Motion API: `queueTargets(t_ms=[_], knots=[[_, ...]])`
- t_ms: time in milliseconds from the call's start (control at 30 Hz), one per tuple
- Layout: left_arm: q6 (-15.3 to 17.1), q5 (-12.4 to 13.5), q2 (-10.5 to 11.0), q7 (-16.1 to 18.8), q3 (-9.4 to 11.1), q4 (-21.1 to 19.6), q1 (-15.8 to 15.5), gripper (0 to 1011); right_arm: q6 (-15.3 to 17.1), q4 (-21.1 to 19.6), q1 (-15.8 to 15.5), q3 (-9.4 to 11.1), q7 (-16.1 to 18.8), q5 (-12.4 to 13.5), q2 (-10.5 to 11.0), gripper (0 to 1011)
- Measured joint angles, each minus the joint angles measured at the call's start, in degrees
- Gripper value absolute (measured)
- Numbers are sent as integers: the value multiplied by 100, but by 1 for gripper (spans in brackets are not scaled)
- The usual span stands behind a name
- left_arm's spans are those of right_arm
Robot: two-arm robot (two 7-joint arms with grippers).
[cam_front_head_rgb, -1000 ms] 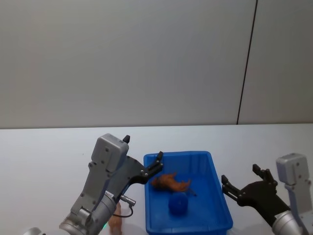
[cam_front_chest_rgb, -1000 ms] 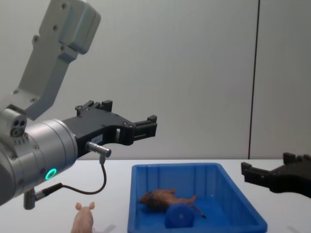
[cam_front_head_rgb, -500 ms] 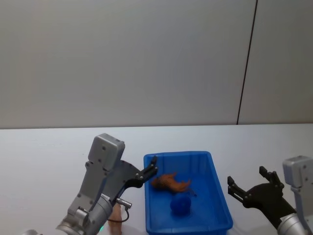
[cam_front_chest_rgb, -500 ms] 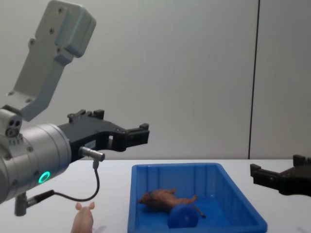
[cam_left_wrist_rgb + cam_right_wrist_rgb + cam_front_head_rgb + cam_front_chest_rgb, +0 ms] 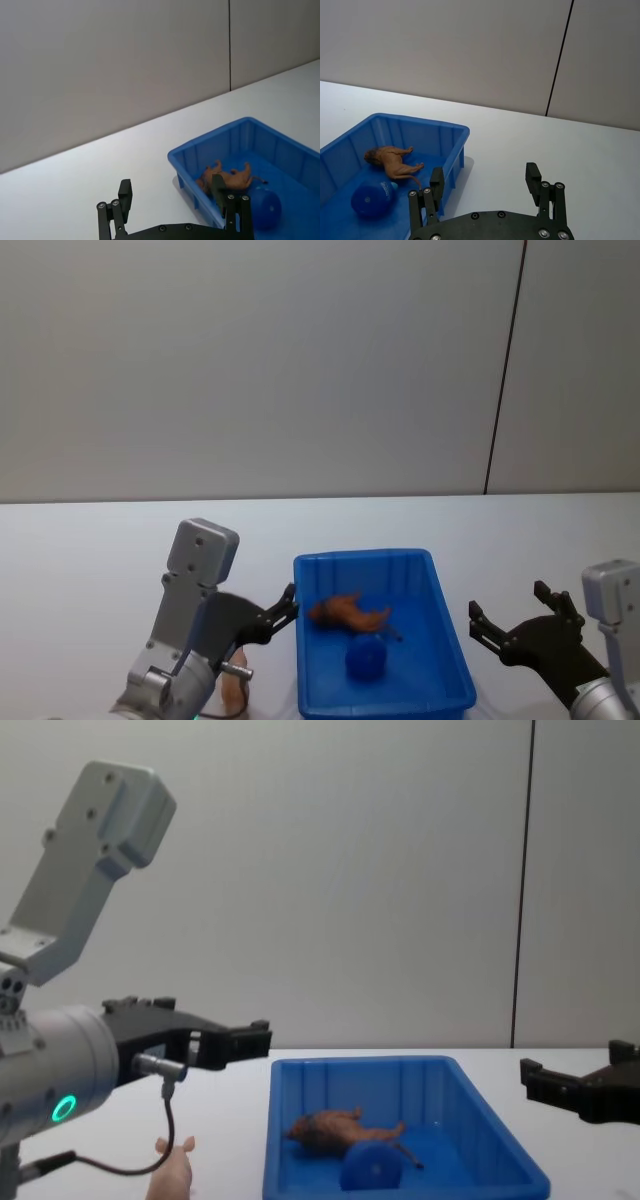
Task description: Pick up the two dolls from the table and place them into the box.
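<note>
The left gripper (image 5: 252, 1042), spread open and empty, has drawn back from over the box (image 5: 365, 556) to its left. The brown animal (image 5: 348, 613) lies inside the box. The pig (image 5: 172, 1172), on the table (image 5: 100, 540) left of the box, is judged next. The right gripper (image 5: 485, 175) hangs open right of the box.

**Box ahead, pig to its left**

You have the box (image 5: 365, 556) on the table (image 5: 90, 560). In it lies the long-tailed animal (image 5: 348, 614), with the round-topped toy (image 5: 365, 660) nearer you. The pig (image 5: 170, 1175) sits left of the box, the left gripper (image 5: 283, 605) higher up beside it. The right gripper (image 5: 507, 603) is right of the box.
</note>
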Motion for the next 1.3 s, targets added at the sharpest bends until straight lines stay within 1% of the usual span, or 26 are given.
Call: queueTargets(t_ms=[33,200,233,300,433,533,767,1000,1267,1300], knots=[[0,0,0,0,0,0,0,1001,0,-1,-1,0,-1,1,0,1001],[409,-213,-24,225,-47,-48,52,1001,0,-3,-6,3,-7,3,2,1001],[409,-213,-24,225,-47,-48,52,1001,0,-4,-7,4,-8,4,3,1001],[638,-332,-50,346,-72,-58,63,1001,0,-6,-8,6,-9,5,4,1001],[868,-443,-78,458,-95,-60,66,1001,0,-9,-10,6,-12,6,6,1001],[1135,-578,-123,585,-125,-57,67,1001,0,-10,-11,6,-14,7,7,1001],[1497,-785,-198,770,-170,-5,67,1001,0,-11,-14,6,-18,7,8,1001],[1710,-992,-262,881,-215,42,81,1001,0,-11,-15,6,-18,7,9,1001],[1861,-1203,-333,952,-259,99,92,1001,0,-11,-15,6,-18,7,9,1001],[1884,-1237,-345,964,-265,110,94,981,0,-11,-15,6,-18,7,9,1001]])
